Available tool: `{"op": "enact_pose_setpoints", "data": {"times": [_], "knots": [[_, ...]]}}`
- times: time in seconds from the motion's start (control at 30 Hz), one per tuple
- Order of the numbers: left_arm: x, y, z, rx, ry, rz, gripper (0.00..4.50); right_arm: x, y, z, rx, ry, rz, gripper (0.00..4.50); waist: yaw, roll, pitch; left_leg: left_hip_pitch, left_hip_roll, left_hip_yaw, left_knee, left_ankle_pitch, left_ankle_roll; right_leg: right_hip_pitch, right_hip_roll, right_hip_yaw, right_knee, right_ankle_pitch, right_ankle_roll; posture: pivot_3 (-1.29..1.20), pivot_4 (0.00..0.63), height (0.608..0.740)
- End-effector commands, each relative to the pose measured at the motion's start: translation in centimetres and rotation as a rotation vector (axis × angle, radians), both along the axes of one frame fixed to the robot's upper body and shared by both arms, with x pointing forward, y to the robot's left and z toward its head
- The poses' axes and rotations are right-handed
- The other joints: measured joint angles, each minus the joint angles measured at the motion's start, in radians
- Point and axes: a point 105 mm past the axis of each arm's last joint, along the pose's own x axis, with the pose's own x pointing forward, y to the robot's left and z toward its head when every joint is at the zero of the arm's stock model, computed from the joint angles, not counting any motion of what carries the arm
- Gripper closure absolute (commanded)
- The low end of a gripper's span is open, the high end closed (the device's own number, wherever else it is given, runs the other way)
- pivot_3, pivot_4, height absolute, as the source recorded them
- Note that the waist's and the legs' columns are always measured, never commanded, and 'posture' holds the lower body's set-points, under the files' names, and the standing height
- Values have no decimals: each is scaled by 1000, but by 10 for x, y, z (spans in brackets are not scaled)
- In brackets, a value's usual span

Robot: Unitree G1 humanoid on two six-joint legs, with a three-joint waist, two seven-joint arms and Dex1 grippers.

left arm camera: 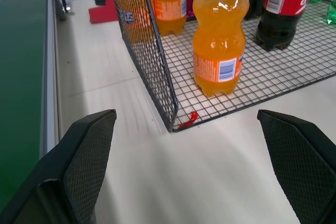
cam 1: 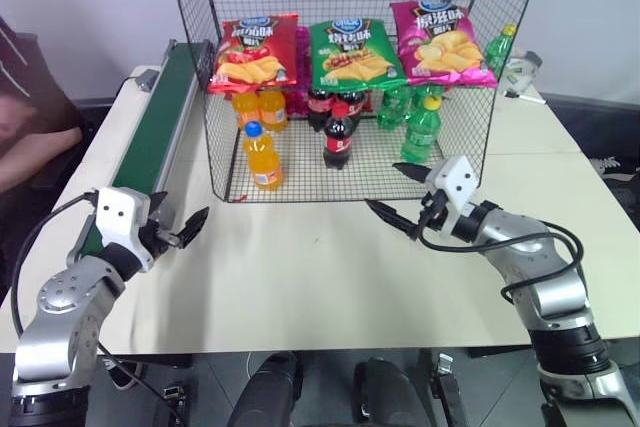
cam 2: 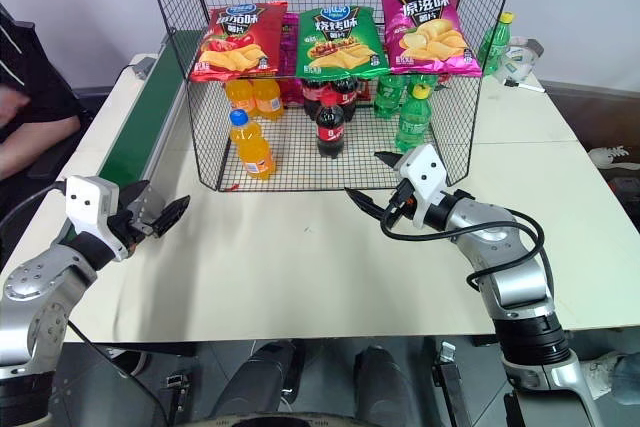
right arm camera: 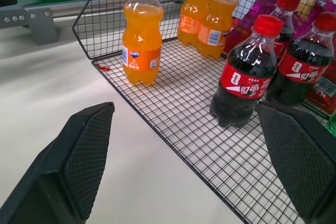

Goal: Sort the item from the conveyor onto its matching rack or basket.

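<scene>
The item, a small orange soda bottle (cam 1: 263,155) with a blue cap, stands upright at the front left of the rack's bottom shelf (cam 1: 300,183), apart from both grippers. Two more orange bottles (right arm camera: 207,14) stand behind it. My left gripper (cam 1: 185,229) hovers over the table beside the near end of the conveyor (cam 1: 160,112), open and holding nothing, aimed at the rack's front left corner. My right gripper (cam 1: 385,187) is open and empty too, just in front of the rack's open side, facing the bottles. No item shows on the stretch of belt in view.
Cola bottles (cam 1: 338,137) and green bottles (cam 1: 422,132) share the bottom shelf. Three bags of chips (cam 1: 352,55) lie on the shelf above. A person's arm (cam 1: 25,137) rests at the far left. Another green bottle (cam 1: 500,47) stands behind the rack at right.
</scene>
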Motion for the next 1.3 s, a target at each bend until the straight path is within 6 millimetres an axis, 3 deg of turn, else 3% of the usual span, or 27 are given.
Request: {"op": "enact_pose_setpoints", "data": {"times": [0.03,1.0,1.3], "knots": [[-1,0,12,33,-57,-2,11,1,1,13,10,-57,3,0,0,0,0,0,0,0,0,0,0,0,0,0,0,0,0,0,150,740],[-3,-3,10,19,-52,2,11,6,-2,12,-4,-70,-69,0,0,0,0,0,0,0,0,0,0,-1,0,0,0,0,0,0,150,740],[-1,-4,11,17,-60,-2,11,10,-3,20,7,-113,-97,0,0,0,0,0,0,0,0,0,0,-2,0,0,-1,0,0,0,150,740]]}}
